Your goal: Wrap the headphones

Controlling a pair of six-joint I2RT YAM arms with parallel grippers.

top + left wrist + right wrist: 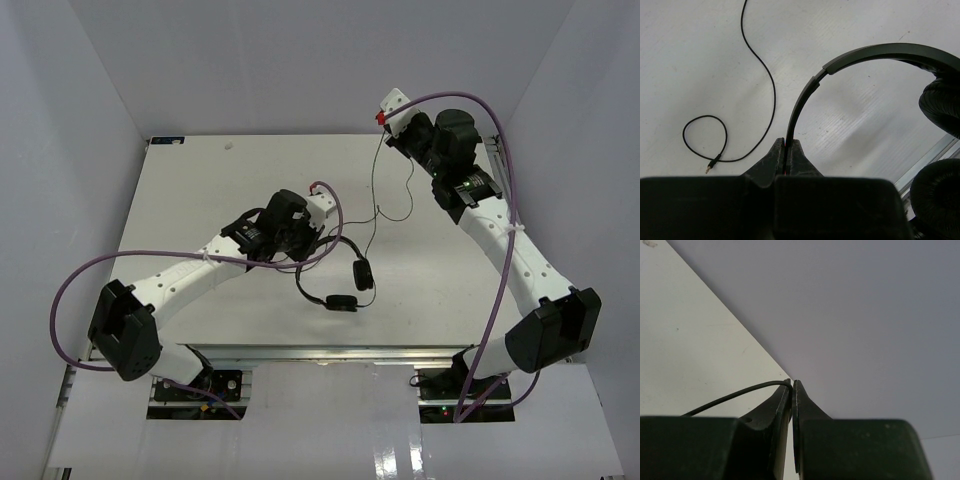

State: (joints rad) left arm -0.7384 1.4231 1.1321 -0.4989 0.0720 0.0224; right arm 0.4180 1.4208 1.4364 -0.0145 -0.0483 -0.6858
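Observation:
The black headphones [345,285] hang over the middle of the white table, the two earcups [362,272] close together. My left gripper [308,255] is shut on the thin headband [805,95], which rises from between its fingertips in the left wrist view; both earcups [940,105] show at the right there. The thin black cord [372,190] runs up from the table to my right gripper [388,130], raised near the back, a little right of centre. The right gripper [791,385] is shut on the cord [735,396]. The cord's free end curls into a loop with the plug [710,167] on the table.
The white table [200,200] is enclosed by grey walls [300,60] at the back and sides. Purple robot cables [90,275] loop along both arms. The table's front metal edge [935,152] runs close to the earcups.

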